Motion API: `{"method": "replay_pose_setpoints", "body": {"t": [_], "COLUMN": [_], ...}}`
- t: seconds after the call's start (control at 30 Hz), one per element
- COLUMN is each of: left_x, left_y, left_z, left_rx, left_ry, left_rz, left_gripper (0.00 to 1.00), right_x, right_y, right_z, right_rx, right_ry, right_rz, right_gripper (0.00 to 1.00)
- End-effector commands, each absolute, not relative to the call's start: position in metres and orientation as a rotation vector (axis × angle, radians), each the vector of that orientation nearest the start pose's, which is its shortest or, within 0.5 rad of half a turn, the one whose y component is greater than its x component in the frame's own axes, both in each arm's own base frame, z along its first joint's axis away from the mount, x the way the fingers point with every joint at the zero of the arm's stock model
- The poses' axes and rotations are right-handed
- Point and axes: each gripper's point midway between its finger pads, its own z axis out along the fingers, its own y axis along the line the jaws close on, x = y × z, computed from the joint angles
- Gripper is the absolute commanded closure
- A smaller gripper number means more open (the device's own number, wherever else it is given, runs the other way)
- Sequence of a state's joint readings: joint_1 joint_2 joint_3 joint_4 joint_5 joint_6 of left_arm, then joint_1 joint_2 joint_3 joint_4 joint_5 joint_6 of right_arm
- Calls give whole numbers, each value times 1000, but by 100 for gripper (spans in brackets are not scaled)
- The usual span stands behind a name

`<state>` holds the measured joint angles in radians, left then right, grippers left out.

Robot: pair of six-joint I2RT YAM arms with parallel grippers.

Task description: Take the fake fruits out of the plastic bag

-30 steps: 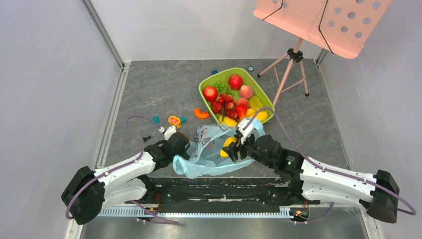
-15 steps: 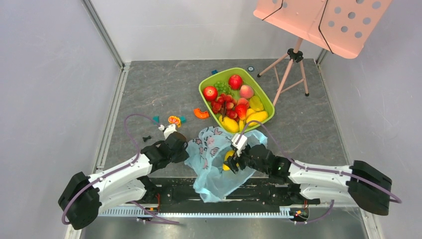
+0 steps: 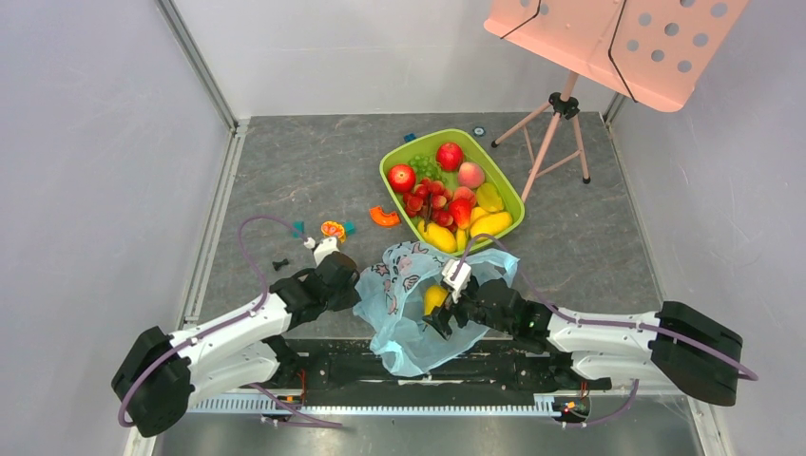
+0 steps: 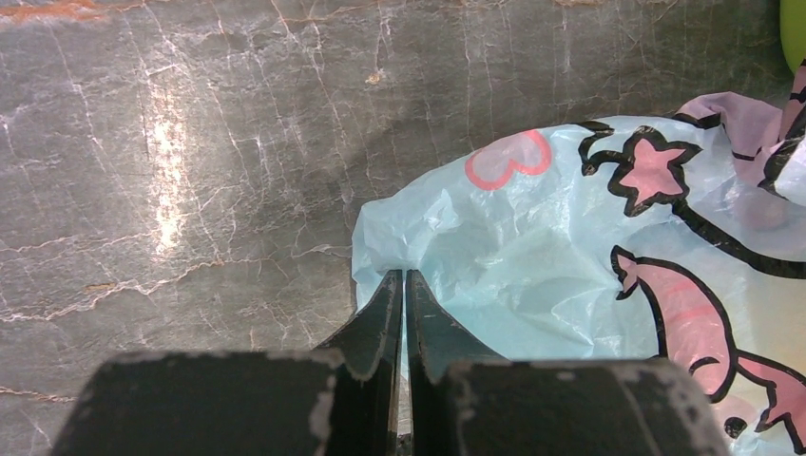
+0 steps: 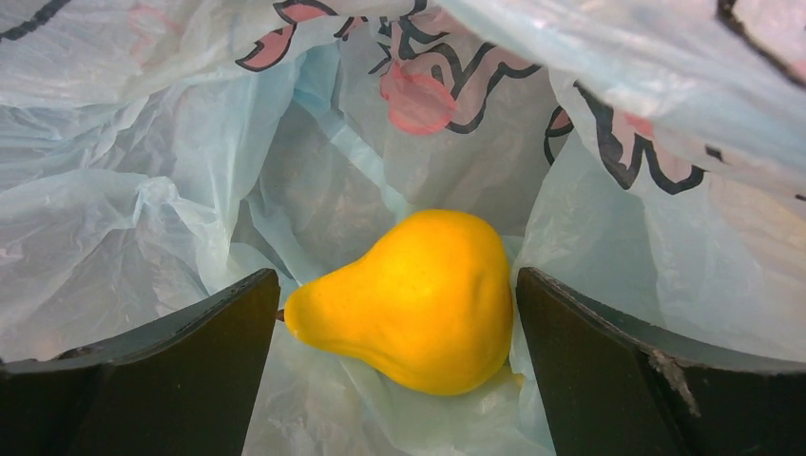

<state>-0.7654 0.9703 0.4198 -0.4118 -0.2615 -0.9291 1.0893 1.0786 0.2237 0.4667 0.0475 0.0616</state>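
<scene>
Now, near the front edge of the grey marbled table (image 3: 285, 171), a crumpled plastic bag (image 3: 394, 285), light blue with pink-and-black cartoon prints, lying between the two arms and reaching past the table's near edge; at the bag's left rim, the left gripper (image 4: 404, 285), fingers (image 4: 375, 328) clenched flat against each other, a fold of the thin film caught at the tips; bare table to the left of that fold.

Inside the bag's open mouth, the right gripper (image 5: 395, 285), fingers spread wide and released, grasping nothing; between them, on the bag's floor, a yellow toy pear (image 5: 418, 318), lying on its side, narrow end towards the finger on the left of the wrist view, each fingertip just beside it; actual contact impossible to tell.

Beyond the bag, just past its far edge, a green tray (image 3: 409, 148) set at a slant; in it two red apples (image 3: 450, 155), a peach (image 3: 470, 174), green grapes (image 3: 422, 166), a cluster of strawberries (image 3: 428, 198) and yellow pieces (image 3: 492, 224) along the near side.

Left of the tray, on the table, an orange slice-shaped piece (image 3: 384, 217); farther left, a small orange-and-yellow piece (image 3: 333, 229); at the far right, a pink music stand (image 3: 618, 38) on a tripod.
</scene>
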Motion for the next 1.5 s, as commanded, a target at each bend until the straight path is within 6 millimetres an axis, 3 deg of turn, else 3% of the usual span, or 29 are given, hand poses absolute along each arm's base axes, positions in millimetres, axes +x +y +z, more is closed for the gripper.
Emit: {"method": "replay_pose_setpoints", "body": {"t": [0.0,0.23,0.37,0.53,0.73,0.97,1.07,1.2,1.33,1.47], "left_x": [191,190,189,189,189,190,190,189,189,189], "left_y": [-157,-158,-158,-157,-157,-157,-157,-157,-156,-156], "left_z": [44,40,38,38,37,37,36,36,36,35], "left_rx": [-260,-258,-262,-264,-272,-272,-273,-271,-271,-272], "left_ry": [2454,2464,2468,2465,2466,2468,2469,2471,2471,2472], "left_rz": [-371,-370,-373,-369,-362,-361,-360,-362,-359,-358], "left_gripper": [91,92,92,92,91,91,91,91,91,91], "right_x": [149,147,150,151,148,139,144,152,160,166], "right_y": [284,279,281,282,281,278,277,279,276,268], "right_z": [81,68,76,107,160,199,190,157,130,113], "right_rx": [-974,-997,-977,-931,-879,-866,-863,-816,-612,-440], "right_ry": [1745,1770,1752,1672,1579,1518,1579,1775,1974,2104], "right_rz": [729,702,702,743,799,861,823,772,727,652], "right_gripper": [2,2,12,18,18,19,12,8,2,2]}}
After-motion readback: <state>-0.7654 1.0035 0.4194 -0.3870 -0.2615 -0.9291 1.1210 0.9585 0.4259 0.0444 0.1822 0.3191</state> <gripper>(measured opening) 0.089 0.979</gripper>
